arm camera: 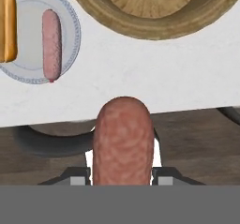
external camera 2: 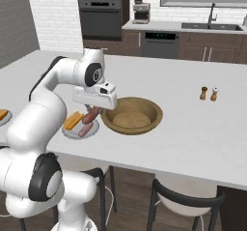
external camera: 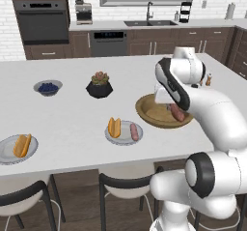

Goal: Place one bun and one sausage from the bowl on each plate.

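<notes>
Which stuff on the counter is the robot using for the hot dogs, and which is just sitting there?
For the job: the gripper holding a sausage; the brown bowl; the near plate with a bun and a sausage; the far plate with only a bun.

Just sitting there: berry bowl, potted plant, salt and pepper shakers, stools.

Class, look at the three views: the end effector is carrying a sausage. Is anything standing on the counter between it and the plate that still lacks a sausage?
Nothing visible blocks it. The end effector holds the sausage above the counter's front edge. The far plate, holding only a bun, lies beyond the filled plate, which is low and could be passed over.
</notes>
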